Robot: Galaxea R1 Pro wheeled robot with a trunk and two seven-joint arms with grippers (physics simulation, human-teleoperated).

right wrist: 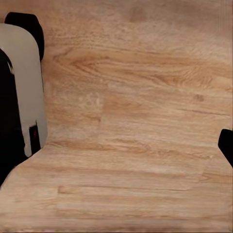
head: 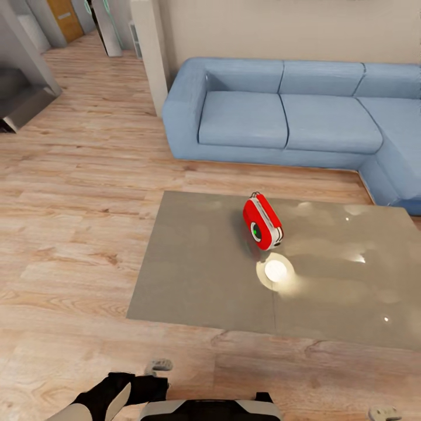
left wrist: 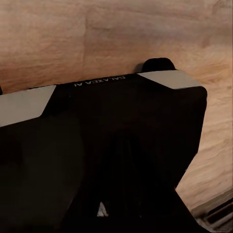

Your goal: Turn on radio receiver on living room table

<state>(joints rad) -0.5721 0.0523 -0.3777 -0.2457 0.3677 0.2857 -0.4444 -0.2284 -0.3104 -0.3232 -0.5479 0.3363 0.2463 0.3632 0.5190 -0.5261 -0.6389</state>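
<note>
The red radio receiver [head: 262,221] with white trim stands on the low grey-taupe table [head: 199,275], towards its far side, its dark-green dial facing the front left. It is upright with its thin handle on top. My left arm hangs low at the frame's lower edge, and its gripper [head: 158,366] sits over the floor, well short of the table's near edge. A small grey part of my right gripper [head: 384,413] shows at the lower right corner. Its fingers are spread wide; how far the left gripper's fingers are spread is too unclear to read. Both grippers are far from the radio.
A blue sectional sofa [head: 292,114] runs behind and to the right of the table. Light wood plank floor [head: 76,234] lies to the left and in front. A bright lamp reflection [head: 276,271] shines on the tabletop. My dark base [left wrist: 111,155] shows in the left wrist view.
</note>
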